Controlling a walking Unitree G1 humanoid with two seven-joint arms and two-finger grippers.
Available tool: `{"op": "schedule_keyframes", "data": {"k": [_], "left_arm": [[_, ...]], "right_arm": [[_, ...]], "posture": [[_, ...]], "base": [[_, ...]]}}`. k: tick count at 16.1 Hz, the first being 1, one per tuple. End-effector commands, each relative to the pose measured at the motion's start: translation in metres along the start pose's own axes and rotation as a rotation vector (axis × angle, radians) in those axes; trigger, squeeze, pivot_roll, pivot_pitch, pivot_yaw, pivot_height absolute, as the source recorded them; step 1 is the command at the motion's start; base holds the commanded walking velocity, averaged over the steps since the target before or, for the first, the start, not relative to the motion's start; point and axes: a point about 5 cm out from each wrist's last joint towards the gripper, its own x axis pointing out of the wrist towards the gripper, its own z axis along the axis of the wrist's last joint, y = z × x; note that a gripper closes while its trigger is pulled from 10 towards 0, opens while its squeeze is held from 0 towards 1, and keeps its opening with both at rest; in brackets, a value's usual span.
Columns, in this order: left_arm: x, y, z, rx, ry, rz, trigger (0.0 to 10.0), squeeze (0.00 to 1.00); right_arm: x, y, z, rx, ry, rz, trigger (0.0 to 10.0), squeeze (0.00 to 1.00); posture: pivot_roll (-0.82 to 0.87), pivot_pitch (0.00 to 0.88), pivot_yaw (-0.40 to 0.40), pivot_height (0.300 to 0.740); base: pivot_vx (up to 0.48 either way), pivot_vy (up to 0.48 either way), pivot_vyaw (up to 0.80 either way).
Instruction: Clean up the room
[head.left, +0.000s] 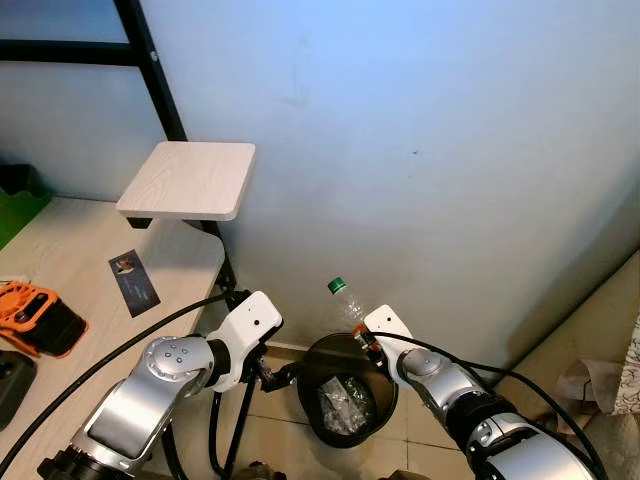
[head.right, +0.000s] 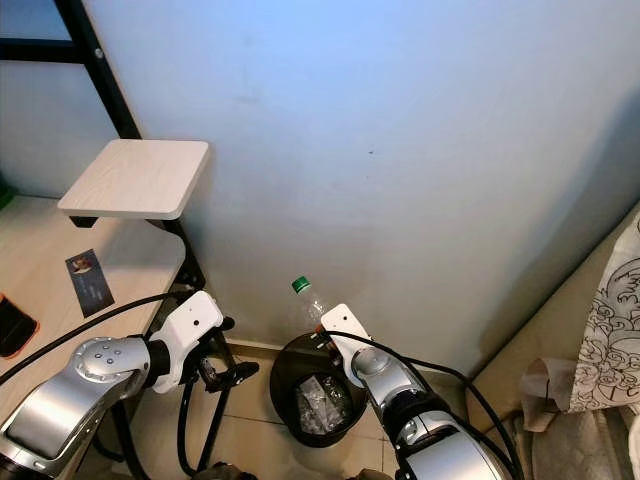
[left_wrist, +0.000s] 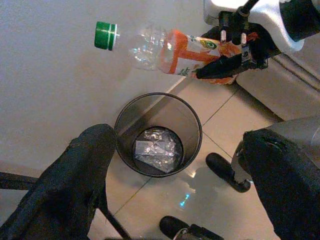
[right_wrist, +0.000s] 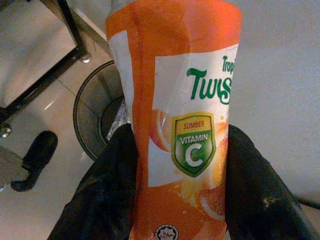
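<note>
My right gripper (head.left: 363, 336) is shut on a clear plastic bottle (head.left: 347, 303) with an orange label (right_wrist: 180, 115) and a green cap (left_wrist: 106, 35). It holds the bottle tilted, cap toward the wall, above the far rim of a black mesh bin (head.left: 306, 386). Crumpled clear plastic (left_wrist: 157, 149) lies at the bottom of the bin (left_wrist: 118, 138). Just left of the bin my left gripper (head.left: 276, 375) hangs open with nothing between its fingers (left_wrist: 80, 175).
A light wooden desk (head.left: 60, 250) stands at my left with a small raised shelf (head.left: 190, 178), a dark card (head.left: 133, 282) and an orange-black object (head.left: 35, 315). The blue wall is close behind the bin. Patterned cloth (head.right: 610, 320) lies at the right.
</note>
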Motion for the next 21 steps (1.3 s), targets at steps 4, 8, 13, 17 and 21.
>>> {"op": "schedule_keyframes", "data": {"k": [4, 8, 13, 17, 21], "left_arm": [[0.0, 0.002, 0.0, 0.014, 0.013, 0.0, 10.0, 0.0], [-0.002, 0.006, 0.001, 0.011, 0.017, 0.008, 10.0, 0.0], [-0.003, 0.008, 0.001, 0.003, 0.006, 0.061, 10.0, 0.0], [-0.007, 0.027, 0.014, -0.13, -0.181, 0.401, 10.0, 0.0], [-0.018, 0.033, 0.013, -0.234, -0.222, 0.662, 10.0, 0.0]], "right_arm": [[0.001, 0.002, 0.009, 0.032, -0.026, 0.008, 10.0, 1.0], [0.002, 0.009, 0.006, 0.071, -0.03, 0.058, 10.0, 1.0], [0.0, -0.001, 0.001, 0.129, -0.065, 0.039, 10.0, 1.0], [-0.02, -0.029, 0.021, 0.251, -0.319, -0.052, 10.0, 1.0], [-0.048, -0.038, 0.039, 0.31, -0.49, -0.136, 10.0, 1.0]], "posture": [[0.03, 0.067, 0.044, 0.74], [0.03, 0.071, 0.051, 0.74], [0.04, 0.073, 0.042, 0.74], [0.01, 0.059, 0.044, 0.74], [-0.01, 0.031, 0.049, 0.74]], "base": [[0.0, 0.0, 0.0], [0.0, 0.0, 0.0], [0.0, 0.0, 0.0], [0.0, 0.0, 0.0], [0.0, 0.0, 0.0]]}}
